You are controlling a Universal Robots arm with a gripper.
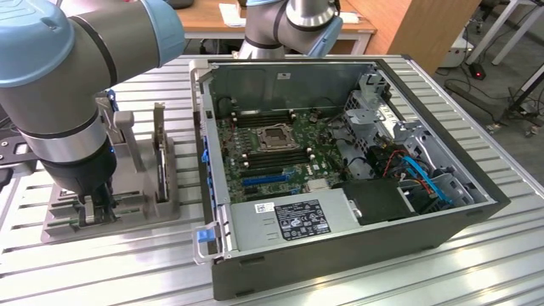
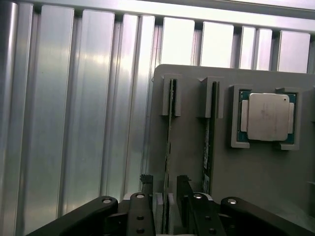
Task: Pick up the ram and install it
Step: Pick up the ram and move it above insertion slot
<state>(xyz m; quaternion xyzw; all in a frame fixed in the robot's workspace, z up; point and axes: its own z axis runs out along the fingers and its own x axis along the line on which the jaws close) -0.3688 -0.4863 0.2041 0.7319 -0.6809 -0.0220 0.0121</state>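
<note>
The gripper (image 2: pixel 166 196) is part open around the ram (image 2: pixel 170 128). The ram stands on edge in a slot of the grey holder (image 2: pixel 189 147), between the pads (image 2: pixel 159 202), beside a second stick (image 2: pixel 208 132).

An open computer case (image 1: pixel 357 255) sits on a ribbed metal table (image 1: pixel 476 274), with a green motherboard (image 1: pixel 322 145) and labelled power supply (image 1: pixel 289 220) inside. Beside it, a grey tray (image 1: pixel 136 215) carries a silver processor (image 2: pixel 267 117).

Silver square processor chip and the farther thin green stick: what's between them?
A second thin green ram stick, standing on edge in the grey holder; wrist view.
</note>
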